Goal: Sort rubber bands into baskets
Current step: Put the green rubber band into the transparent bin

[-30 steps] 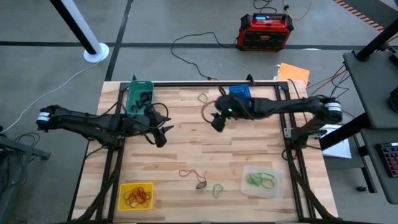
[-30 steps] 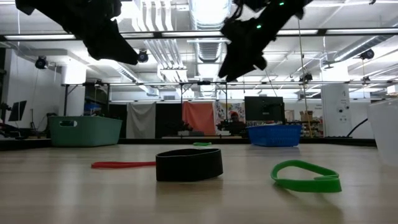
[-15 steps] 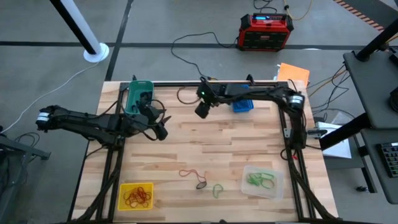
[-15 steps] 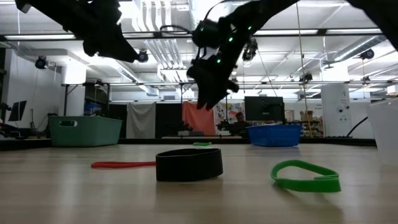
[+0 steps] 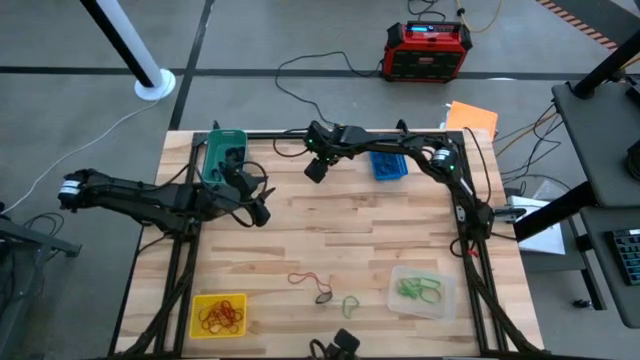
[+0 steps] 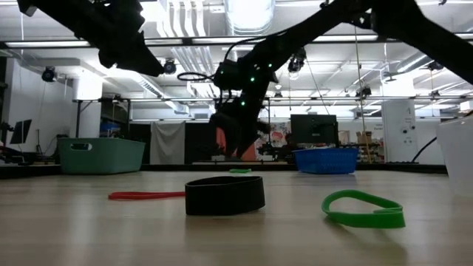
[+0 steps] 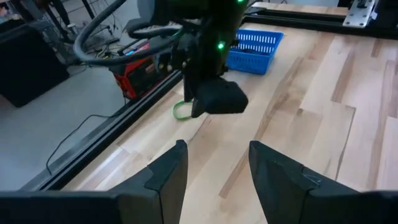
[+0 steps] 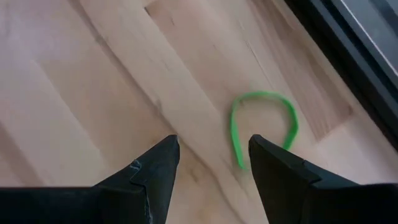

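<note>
Green rubber band [image 8: 261, 127] lies flat on the worktop [image 5: 300, 245], near its far edge.
Right tool [image 8: 211, 162] hangs over it, open and empty; the band looks thin, limp and light, best pinched across one strand.

Blurred in the right wrist view: thin green rubber loop [image 8: 264, 127] on pale wood. Covered from above by the right gripper [image 5: 316, 170] in the high view. Cut off at the low view's right edge: translucent clear plastic basket [image 6: 458, 155]. Too small to count: red-orange bands in the small yellow plastic basket [image 5: 218, 314].
</note>
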Controlling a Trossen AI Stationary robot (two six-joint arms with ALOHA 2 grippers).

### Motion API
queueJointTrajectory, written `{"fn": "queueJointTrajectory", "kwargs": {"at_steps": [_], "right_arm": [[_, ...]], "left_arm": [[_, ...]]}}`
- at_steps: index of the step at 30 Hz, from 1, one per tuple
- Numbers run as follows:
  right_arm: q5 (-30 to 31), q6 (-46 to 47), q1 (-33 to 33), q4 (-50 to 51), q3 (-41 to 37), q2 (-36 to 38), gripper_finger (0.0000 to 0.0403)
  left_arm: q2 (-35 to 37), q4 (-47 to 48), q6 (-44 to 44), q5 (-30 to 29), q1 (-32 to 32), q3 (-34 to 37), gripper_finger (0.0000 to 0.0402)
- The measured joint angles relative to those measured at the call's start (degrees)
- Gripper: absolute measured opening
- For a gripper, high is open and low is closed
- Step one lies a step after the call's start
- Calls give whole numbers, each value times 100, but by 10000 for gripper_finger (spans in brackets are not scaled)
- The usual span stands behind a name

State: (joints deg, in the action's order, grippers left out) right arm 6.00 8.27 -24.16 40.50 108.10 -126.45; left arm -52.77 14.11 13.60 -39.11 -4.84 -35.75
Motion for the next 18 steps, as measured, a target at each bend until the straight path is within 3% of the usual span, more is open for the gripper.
{"fn": "queueJointTrajectory", "kwargs": {"at_steps": [10,18], "right_arm": [[-20,-173,-151,413,622,-763,161],[-278,-443,-237,494,611,-865,65]], "left_arm": [[0,3,-100,2,0,39,155],[0,4,-131,-67,0,65,155]]}}
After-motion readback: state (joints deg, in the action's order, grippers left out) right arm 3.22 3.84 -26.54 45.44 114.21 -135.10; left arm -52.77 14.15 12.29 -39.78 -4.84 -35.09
